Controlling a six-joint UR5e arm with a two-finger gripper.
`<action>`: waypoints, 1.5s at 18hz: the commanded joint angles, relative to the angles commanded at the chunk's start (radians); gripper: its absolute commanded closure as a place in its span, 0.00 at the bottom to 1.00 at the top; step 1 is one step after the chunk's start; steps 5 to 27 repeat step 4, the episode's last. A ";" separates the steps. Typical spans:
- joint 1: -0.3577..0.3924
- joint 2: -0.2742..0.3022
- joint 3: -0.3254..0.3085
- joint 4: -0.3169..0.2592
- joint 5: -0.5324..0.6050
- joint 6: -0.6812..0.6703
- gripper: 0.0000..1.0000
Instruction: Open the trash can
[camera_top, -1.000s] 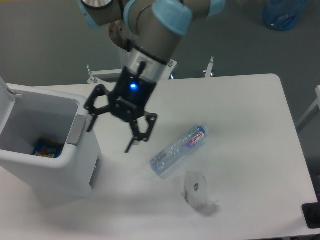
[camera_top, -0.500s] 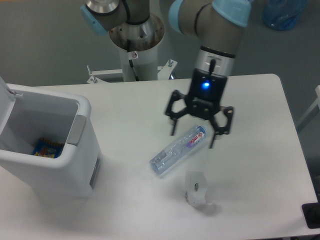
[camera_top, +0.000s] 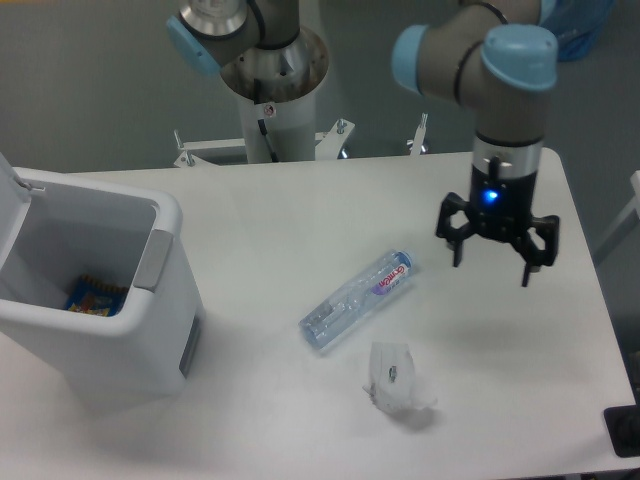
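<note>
The trash can (camera_top: 95, 300) sits at the left edge of the desk (camera_top: 260, 220). Its top is wide open, so you can look right down inside. The lid (camera_top: 12, 195) stands up at the far left side, out of the way. At the bottom of the can lies a small bright wrapper (camera_top: 95, 298). The grey push tab (camera_top: 152, 260) sits on the rim that faces the middle of the desk. So the opening job looks done.

The pincer (camera_top: 496, 252) hangs over the right side of the desk, well apart from the can. Its fingers are spread wide and hold nothing. A little blue light shines on it.

A clear plastic bottle (camera_top: 357, 301) lies on its side near the middle of the desk. Just below it lies a crumpled clear wrapper (camera_top: 395, 378). Maybe these wait to go in the can.

The desk is white and smooth. The floor behind it is grey, and something blue (camera_top: 585, 25) sits in the top right corner
</note>
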 joint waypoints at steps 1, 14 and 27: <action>-0.008 -0.003 -0.002 -0.003 0.005 0.014 0.00; -0.037 -0.014 -0.011 -0.002 0.087 0.028 0.00; -0.037 -0.014 -0.011 -0.002 0.087 0.028 0.00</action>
